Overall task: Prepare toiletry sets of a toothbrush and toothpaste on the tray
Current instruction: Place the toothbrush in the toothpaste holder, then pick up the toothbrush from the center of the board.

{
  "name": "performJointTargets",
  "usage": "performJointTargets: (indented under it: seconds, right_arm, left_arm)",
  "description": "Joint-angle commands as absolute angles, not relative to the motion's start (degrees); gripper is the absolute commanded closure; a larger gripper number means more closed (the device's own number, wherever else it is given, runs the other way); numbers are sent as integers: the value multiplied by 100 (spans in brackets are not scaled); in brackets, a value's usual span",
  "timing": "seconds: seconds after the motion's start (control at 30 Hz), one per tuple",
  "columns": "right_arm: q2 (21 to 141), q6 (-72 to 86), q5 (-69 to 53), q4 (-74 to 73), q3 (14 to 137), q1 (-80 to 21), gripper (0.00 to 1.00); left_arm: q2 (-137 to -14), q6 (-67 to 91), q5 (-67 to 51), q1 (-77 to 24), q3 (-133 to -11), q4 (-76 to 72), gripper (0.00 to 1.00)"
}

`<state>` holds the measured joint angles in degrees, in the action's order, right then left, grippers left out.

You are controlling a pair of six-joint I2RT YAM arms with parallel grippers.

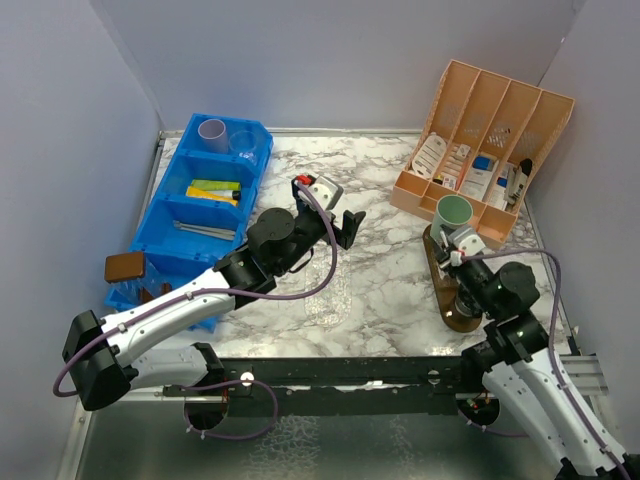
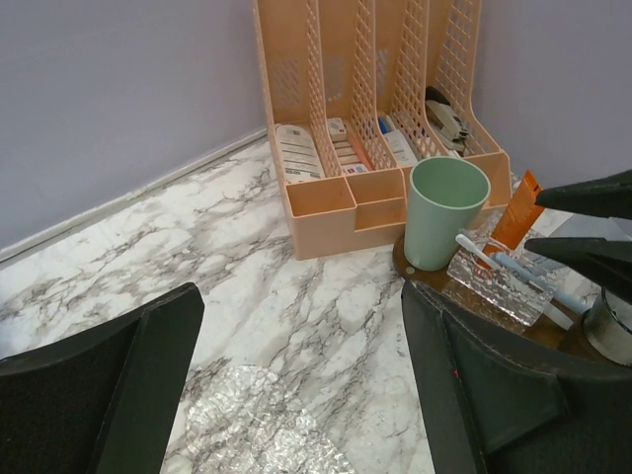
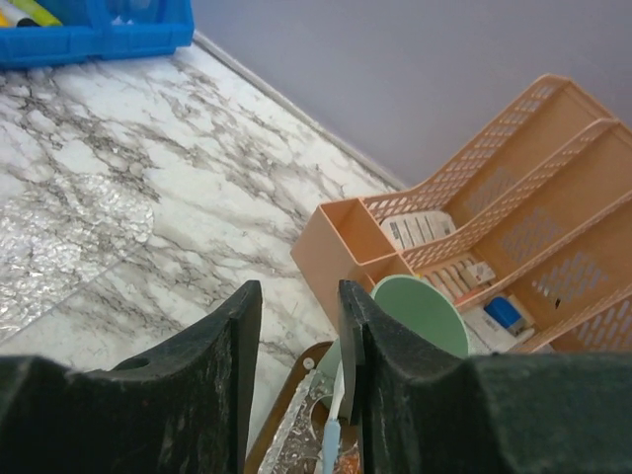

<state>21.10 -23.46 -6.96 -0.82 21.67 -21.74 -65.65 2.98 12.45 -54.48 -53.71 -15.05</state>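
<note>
Toothbrush (image 2: pixel 494 259), thin, light, stiff and probably slippery, rests in the clear cup (image 2: pixel 499 288) just beside the mint green cup (image 2: pixel 446 212); grasp mid-handle; right gripper (image 3: pixel 299 308) narrowly parted above it, contact unclear; left gripper (image 2: pixel 301 308) wide apart, empty.

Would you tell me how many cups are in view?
4: a lilac cup and a clear cup in the blue bin, a green cup and a ribbed clear cup on the tray. Another may hide beneath the right arm.
</note>
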Motion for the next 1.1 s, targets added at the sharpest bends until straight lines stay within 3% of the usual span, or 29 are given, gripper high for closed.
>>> performJointTargets:
  seconds: [0.0, 0.17, 0.3, 0.4, 0.53, 0.67, 1.07]
  right_arm:
    - [2689, -1875, -231, -1263, 3012, -2153, 62]
    - [3384, -1633, 402, -2290, 3922, -2150, 62]
    - [3508, -1650, 287, -2347, 4217, -2153, 68]
    - [3860, -2191, -37, -2821, 4564, -2155, 66]
    - [4730, -2282, 484, -3713, 5264, -2159, 64]
    - [5168, -1306, 1295, -3833, 5627, -2160, 62]
    - [6180, -37, 1615, -3949, 5724, -2154, 61]
  left_arm:
    - [-6480, 280, 1187, -5432, -5308, -1726, 15]
    - [-6554, 299, 1178, -5432, -5317, -1727, 15]
    - [-6565, 317, 1169, -5432, -5318, -1718, 15]
    - [-6561, 291, 1207, -5432, -5319, -1711, 15]
    - [-6558, 278, 1227, -5429, -5320, -1697, 15]
    - [-6556, 308, 1190, -5423, -5326, -1697, 15]
    - [-6539, 316, 1196, -5423, -5318, -1702, 15]
